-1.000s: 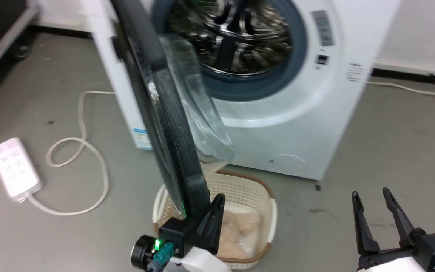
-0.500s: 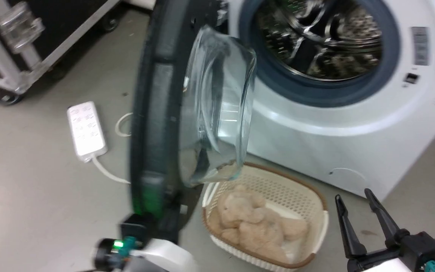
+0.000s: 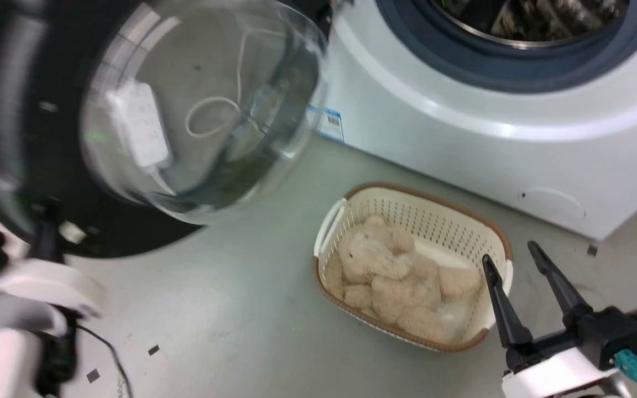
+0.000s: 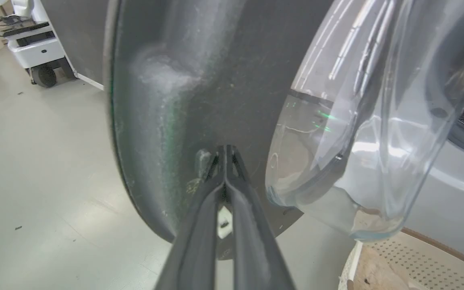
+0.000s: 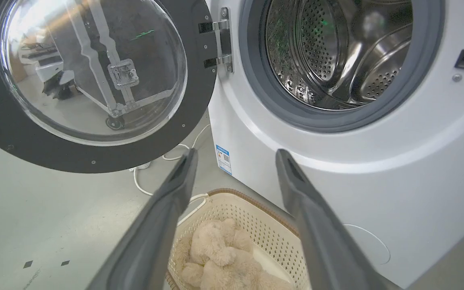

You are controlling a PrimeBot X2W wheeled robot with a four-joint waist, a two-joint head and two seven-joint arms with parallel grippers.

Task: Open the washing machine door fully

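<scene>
The washing machine door (image 3: 20,121), a big black disc with a bulging clear glass bowl (image 3: 202,110), stands swung far out to the left of the white washing machine (image 3: 462,127). Its inner side faces me. In the right wrist view the door (image 5: 193,104) hangs on its metal hinge (image 5: 224,40) beside the open steel drum (image 5: 336,52). My left gripper (image 4: 226,150) is shut, with its tips pressed against the door's black inner ring (image 4: 199,80); nothing is between its fingers. It appears blurred under the door's lower rim (image 3: 47,221). My right gripper (image 3: 509,253) is open above the floor.
A cream basket (image 3: 426,194) holding a beige plush toy (image 3: 390,271) sits on the floor in front of the machine, between my arms. A white power strip (image 3: 139,127) and its cable show through the glass. A round white filter flap (image 3: 551,203) is low on the machine's front.
The door has swung from edge-on to wide open, its inner face now towards me. My left gripper went left with it. The head camera has also shifted. The right gripper stays open.
</scene>
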